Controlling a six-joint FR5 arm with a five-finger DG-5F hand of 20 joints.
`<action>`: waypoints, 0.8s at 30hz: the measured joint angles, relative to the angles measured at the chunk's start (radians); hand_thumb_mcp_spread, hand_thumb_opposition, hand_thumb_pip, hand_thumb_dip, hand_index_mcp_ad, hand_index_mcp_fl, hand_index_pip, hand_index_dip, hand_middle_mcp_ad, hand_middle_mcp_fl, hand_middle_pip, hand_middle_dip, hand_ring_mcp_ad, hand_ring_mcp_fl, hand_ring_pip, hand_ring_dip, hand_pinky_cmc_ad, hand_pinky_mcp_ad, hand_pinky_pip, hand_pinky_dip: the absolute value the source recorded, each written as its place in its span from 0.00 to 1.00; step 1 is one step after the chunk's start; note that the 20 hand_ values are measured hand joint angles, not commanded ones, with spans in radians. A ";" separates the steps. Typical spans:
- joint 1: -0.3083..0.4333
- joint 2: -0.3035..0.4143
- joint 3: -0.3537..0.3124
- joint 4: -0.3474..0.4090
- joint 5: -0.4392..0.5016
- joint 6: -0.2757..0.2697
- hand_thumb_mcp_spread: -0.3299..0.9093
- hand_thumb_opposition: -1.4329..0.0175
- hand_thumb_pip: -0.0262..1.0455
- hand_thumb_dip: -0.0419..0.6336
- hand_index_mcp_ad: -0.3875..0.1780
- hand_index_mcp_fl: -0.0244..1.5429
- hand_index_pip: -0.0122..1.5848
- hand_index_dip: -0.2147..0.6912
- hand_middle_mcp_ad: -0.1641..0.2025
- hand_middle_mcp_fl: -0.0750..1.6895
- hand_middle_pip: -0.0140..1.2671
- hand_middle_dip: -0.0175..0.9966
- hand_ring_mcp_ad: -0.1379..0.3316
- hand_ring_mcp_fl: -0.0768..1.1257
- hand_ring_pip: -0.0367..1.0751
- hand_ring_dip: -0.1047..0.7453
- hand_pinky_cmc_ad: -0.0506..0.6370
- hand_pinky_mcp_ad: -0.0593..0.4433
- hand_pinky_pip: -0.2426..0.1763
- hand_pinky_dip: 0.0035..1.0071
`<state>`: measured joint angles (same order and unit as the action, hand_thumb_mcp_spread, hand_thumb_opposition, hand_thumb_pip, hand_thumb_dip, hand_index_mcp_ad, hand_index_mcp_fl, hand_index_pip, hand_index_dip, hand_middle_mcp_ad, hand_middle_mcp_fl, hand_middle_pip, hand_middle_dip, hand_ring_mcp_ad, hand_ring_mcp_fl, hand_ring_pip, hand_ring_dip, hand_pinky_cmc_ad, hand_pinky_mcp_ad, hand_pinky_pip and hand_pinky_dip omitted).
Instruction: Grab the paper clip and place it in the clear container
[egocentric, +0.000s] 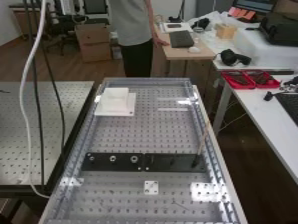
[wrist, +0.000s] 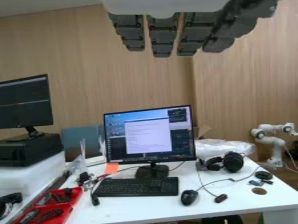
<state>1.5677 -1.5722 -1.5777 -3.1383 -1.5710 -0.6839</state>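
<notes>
Locating the paper clip: bearing from the fingers unsettled

Your fingers (wrist: 163, 37) point nearly level and open, with nothing gripped. The wrist view looks out across a monitor (wrist: 149, 135) and a keyboard (wrist: 136, 187), so I judge the reach begins with a turn back down to the perforated counter (egocentric: 130, 136).

Position of clip: tentative. A faint, thin mark (egocentric: 180, 204) lies at the counter's near end, right and near of the small white plate (egocentric: 151, 187); could be your clip, cannot confirm. Long axis, if so: slantwise, far-left to near-right. Pinch across that line, not along it.

Which way it lies from the fingers: cannot tell; no common reference. Clear container: walls not separable from the glare. Fix both before descending; a wire this thin could slip flat beneath your fingertips.
</notes>
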 joint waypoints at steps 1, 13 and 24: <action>0.000 0.000 0.000 0.000 -0.001 0.000 0.26 0.99 0.04 0.07 0.68 0.02 0.01 0.25 0.64 0.05 0.03 0.04 0.43 0.06 0.04 0.14 0.14 0.22 0.55 0.01; -0.008 -0.004 -0.005 0.011 -0.009 0.007 0.46 0.58 0.32 0.12 0.67 0.02 0.05 0.25 0.62 0.04 0.09 0.16 0.52 0.06 0.11 0.21 0.45 0.61 0.44 0.44; -0.018 -0.014 -0.034 0.027 -0.003 0.043 0.46 0.53 0.35 0.12 0.67 0.03 0.06 0.25 0.66 0.05 0.12 0.18 0.62 0.06 0.14 0.23 0.57 0.74 0.40 0.53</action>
<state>1.5499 -1.5867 -1.6118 -3.1117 -1.5736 -0.6406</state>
